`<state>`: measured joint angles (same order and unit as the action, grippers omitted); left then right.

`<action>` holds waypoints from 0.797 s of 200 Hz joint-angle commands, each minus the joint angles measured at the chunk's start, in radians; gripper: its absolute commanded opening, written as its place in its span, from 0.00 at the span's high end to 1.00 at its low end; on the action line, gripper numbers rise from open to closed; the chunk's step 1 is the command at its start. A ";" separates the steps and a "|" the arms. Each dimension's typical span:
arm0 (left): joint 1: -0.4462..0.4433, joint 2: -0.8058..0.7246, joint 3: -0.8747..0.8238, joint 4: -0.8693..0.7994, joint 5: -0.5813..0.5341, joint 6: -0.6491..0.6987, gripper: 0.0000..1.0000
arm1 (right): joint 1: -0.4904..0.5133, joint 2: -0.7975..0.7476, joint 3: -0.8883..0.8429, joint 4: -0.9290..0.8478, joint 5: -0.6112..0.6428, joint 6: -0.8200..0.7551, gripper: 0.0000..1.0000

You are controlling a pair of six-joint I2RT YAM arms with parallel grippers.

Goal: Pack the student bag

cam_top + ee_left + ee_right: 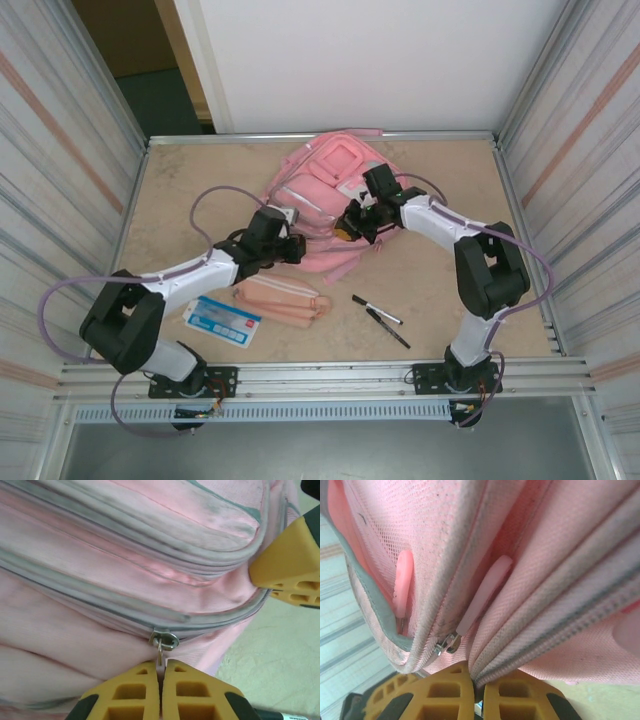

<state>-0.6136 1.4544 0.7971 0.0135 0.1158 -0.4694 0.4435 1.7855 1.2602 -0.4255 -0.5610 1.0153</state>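
left tool (161,672): clamped on zipper pull (159,654) of student bag (125,555) | right tool (476,677): pinched shut on a fabric fold of the same bag

Student bag (318,195): pink woven cloth, matt, coarse weave close up. Its zip tapes are grey and grubby. One panel is open mesh (380,525). Zip pull (159,652) on the bag's front: bare bright metal, glossy. Pull tabs (487,590) on the bag's side: pale pink, smooth, rubbery-looking. Left hand (161,669) and right hand (476,674), both against the bag: yellow-orange moulded plastic, matt, with open ribbed pockets. Desk (190,180) under the bag: beige, speckled, matt, stone-look. Pouch (283,298) just in front of the bag: peach cloth, soft. Pens (380,315) in front of the bag: black plastic, slight sheen. Card pack (222,320) further from the bag: printed, glossy.
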 commanded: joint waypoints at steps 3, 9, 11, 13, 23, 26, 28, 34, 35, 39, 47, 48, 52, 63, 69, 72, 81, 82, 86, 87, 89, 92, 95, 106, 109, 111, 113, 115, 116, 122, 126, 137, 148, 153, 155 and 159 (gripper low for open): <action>0.085 -0.030 -0.050 0.060 0.081 0.097 1.00 | -0.076 0.016 0.051 -0.079 0.034 -0.146 1.00; 0.092 -0.023 -0.042 0.059 0.095 0.115 1.00 | -0.089 0.027 0.059 -0.081 0.021 -0.152 1.00; 0.093 -0.020 -0.036 0.057 0.101 0.121 1.00 | -0.094 0.031 0.062 -0.082 0.017 -0.154 1.00; 0.092 -0.018 -0.030 0.053 0.105 0.130 1.00 | -0.099 0.034 0.065 -0.081 0.013 -0.155 1.00; 0.092 -0.005 -0.002 0.030 0.146 0.177 1.00 | -0.121 0.062 0.086 -0.082 0.007 -0.157 1.00; 0.089 0.001 0.006 0.026 0.157 0.187 1.00 | -0.126 0.073 0.096 -0.082 0.006 -0.154 1.00; 0.087 0.004 0.009 0.023 0.164 0.195 1.00 | -0.130 0.079 0.103 -0.082 0.003 -0.152 1.00; 0.085 0.016 0.019 0.018 0.181 0.214 1.00 | -0.140 0.103 0.128 -0.082 -0.003 -0.146 1.00; 0.083 0.018 0.021 0.017 0.184 0.217 1.00 | -0.142 0.107 0.132 -0.081 -0.003 -0.146 1.00; 0.080 0.024 0.027 0.016 0.194 0.224 1.00 | -0.149 0.121 0.149 -0.079 -0.006 -0.142 1.00; 0.076 0.040 0.037 0.014 0.218 0.227 1.00 | -0.158 0.153 0.182 -0.076 -0.004 -0.134 1.00; 0.076 0.041 0.039 0.015 0.222 0.227 1.00 | -0.160 0.155 0.185 -0.076 -0.005 -0.132 1.00; 0.073 0.047 0.044 0.018 0.234 0.224 1.00 | -0.164 0.173 0.201 -0.076 -0.005 -0.127 0.99; 0.056 0.061 0.055 0.032 0.253 0.206 1.00 | -0.174 0.213 0.236 -0.063 -0.010 -0.105 0.87; 0.042 0.066 0.062 0.039 0.255 0.199 1.00 | -0.179 0.231 0.249 -0.058 -0.012 -0.085 0.80; 0.034 0.070 0.065 0.042 0.255 0.197 1.00 | -0.182 0.236 0.254 -0.056 -0.013 -0.074 0.77; 0.011 0.084 0.081 0.055 0.251 0.190 1.00 | -0.182 0.244 0.254 -0.031 -0.026 -0.040 0.69; 0.008 0.086 0.082 0.056 0.251 0.189 1.00 | -0.182 0.243 0.253 -0.027 -0.028 -0.036 0.68; -0.001 0.095 0.091 0.062 0.251 0.184 1.00 | -0.181 0.240 0.246 -0.013 -0.034 -0.020 0.64; -0.003 0.097 0.093 0.063 0.251 0.183 1.00 | -0.180 0.238 0.244 -0.008 -0.036 -0.016 0.63; -0.006 0.102 0.098 0.065 0.252 0.179 1.00 | -0.180 0.234 0.239 -0.001 -0.038 -0.008 0.60; -0.012 0.110 0.108 0.067 0.255 0.176 1.00 | -0.180 0.227 0.229 0.009 -0.040 0.004 0.57; -0.016 0.120 0.118 0.068 0.256 0.173 1.00 | -0.180 0.219 0.219 0.018 -0.041 0.014 0.54; -0.029 0.153 0.160 0.056 0.260 0.165 1.00 | -0.180 0.181 0.176 0.029 -0.032 0.052 0.44; -0.031 0.162 0.173 0.050 0.260 0.161 1.00 | -0.181 0.167 0.163 0.031 -0.027 0.061 0.43; -0.033 0.169 0.181 0.047 0.260 0.159 1.00 | -0.181 0.161 0.155 0.032 -0.024 0.066 0.42; -0.035 0.174 0.187 0.045 0.261 0.156 1.00 | -0.181 0.150 0.144 0.034 -0.021 0.073 0.41; -0.035 0.178 0.192 0.044 0.261 0.153 1.00 | -0.181 0.140 0.138 0.035 -0.020 0.080 0.40; -0.036 0.179 0.195 0.043 0.262 0.152 1.00 | -0.183 0.136 0.132 0.035 -0.018 0.083 0.40; -0.038 0.193 0.208 0.047 0.267 0.142 1.00 | -0.183 0.106 0.099 0.039 -0.013 0.099 0.38; -0.040 0.199 0.213 0.055 0.269 0.134 1.00 | -0.183 0.088 0.083 0.042 -0.013 0.108 0.37; -0.046 0.214 0.219 0.088 0.276 0.116 1.00 | -0.182 0.033 0.026 0.046 -0.009 0.131 0.35; -0.053 0.229 0.227 0.109 0.275 0.100 1.00 | -0.175 -0.019 -0.027 0.044 0.003 0.146 0.35; -0.055 0.238 0.232 0.111 0.272 0.095 1.00 | -0.167 -0.046 -0.049 0.039 0.021 0.180 0.35; -0.056 0.241 0.234 0.111 0.272 0.092 1.00 | -0.163 -0.055 -0.059 0.035 0.031 0.188 0.35; -0.057 0.244 0.238 0.110 0.274 0.091 1.00 | -0.154 -0.075 -0.076 0.025 0.054 0.203 0.35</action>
<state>-0.6559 1.6733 0.9859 0.0715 0.3485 -0.3412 0.2512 1.8454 1.2625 -0.3874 -0.5667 1.1065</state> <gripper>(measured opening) 0.046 0.651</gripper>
